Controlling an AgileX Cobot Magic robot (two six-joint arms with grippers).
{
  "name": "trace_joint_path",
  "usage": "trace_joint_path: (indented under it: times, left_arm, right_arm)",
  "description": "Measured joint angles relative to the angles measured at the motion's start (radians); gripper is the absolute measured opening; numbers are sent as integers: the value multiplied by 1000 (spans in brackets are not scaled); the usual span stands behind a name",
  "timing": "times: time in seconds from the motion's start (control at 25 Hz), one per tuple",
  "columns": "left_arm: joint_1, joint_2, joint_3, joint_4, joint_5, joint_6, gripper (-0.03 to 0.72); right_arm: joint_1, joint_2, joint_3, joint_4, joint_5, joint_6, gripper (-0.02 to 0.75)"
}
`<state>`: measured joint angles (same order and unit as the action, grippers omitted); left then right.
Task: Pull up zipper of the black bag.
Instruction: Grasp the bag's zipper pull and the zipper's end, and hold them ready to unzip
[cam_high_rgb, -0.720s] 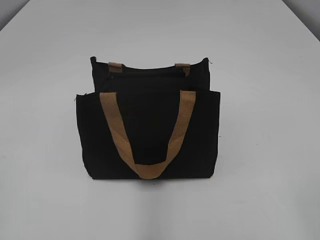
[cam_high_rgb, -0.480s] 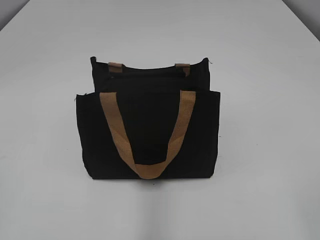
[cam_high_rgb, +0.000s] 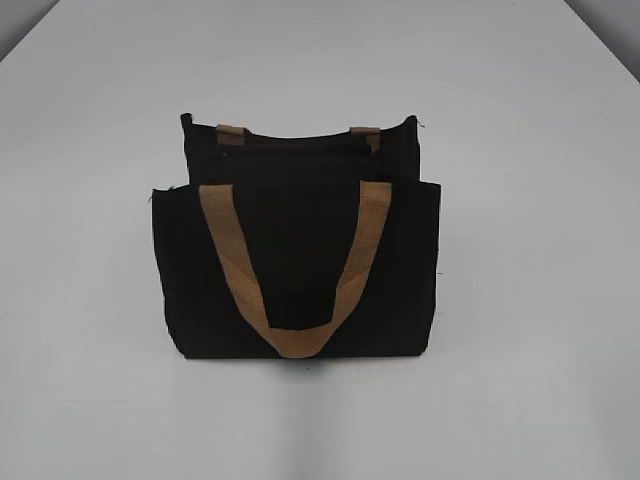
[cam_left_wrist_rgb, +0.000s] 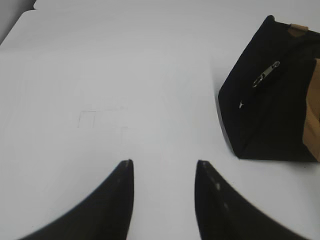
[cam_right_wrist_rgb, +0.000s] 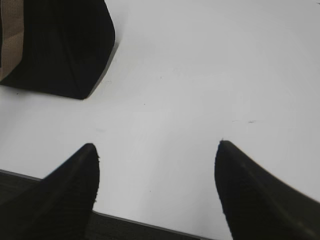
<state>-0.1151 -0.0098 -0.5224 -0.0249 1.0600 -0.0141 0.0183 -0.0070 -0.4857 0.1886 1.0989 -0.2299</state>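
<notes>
1. Looking across the white surface (cam_high_rgb: 520, 250), we see it fill the exterior view, and it lies beneath both sets of our fingers in the wrist views.
2. We find the black bag (cam_high_rgb: 295, 270) standing upright near the middle of the surface, its flat front panel toward the exterior camera. Our left wrist view catches one end of it at the right edge of the picture, and our right wrist view catches a lower corner at the upper left.
3. We see one tan webbing handle (cam_high_rgb: 300, 265) hanging down over the front panel in a loop, while the two ends of the rear handle (cam_high_rgb: 231, 133) show at the back top edge.
4. Our left gripper (cam_left_wrist_rgb: 162, 170) hovers over bare surface, well apart from the bag, its fingers (cam_left_wrist_rgb: 120, 200) spread with a clear gap and holding nothing.
5. Our right gripper (cam_right_wrist_rgb: 157, 150) is likewise over bare surface, apart from the bag, its fingers (cam_right_wrist_rgb: 255, 195) spread wide and empty.
6. We make out the zipper (cam_high_rgb: 290, 148) as a thin dark line along the bag's top, and its small greyish metal pull tab (cam_left_wrist_rgb: 266, 73) lies near the bag's end in the left wrist view.
</notes>
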Motion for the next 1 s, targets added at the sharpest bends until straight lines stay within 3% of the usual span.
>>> trace_joint_path:
  times: [0.48, 0.72, 0.88, 1.0]
  left_arm:
    - [0, 4, 0, 0, 0, 0, 309]
    - [0, 174, -33, -11, -80, 0, 309]
    - [0, 376, -50, -116, -228, 26, 326]
    - [0, 565, -50, -337, -357, 199, 404]
  right_arm:
    - [6, 0, 0, 7, 0, 0, 557]
    - [10, 37, -5, 43, -9, 0, 557]
    - [10, 199, -32, 49, -122, -21, 557]
    - [29, 348, -53, 63, -275, -29, 557]
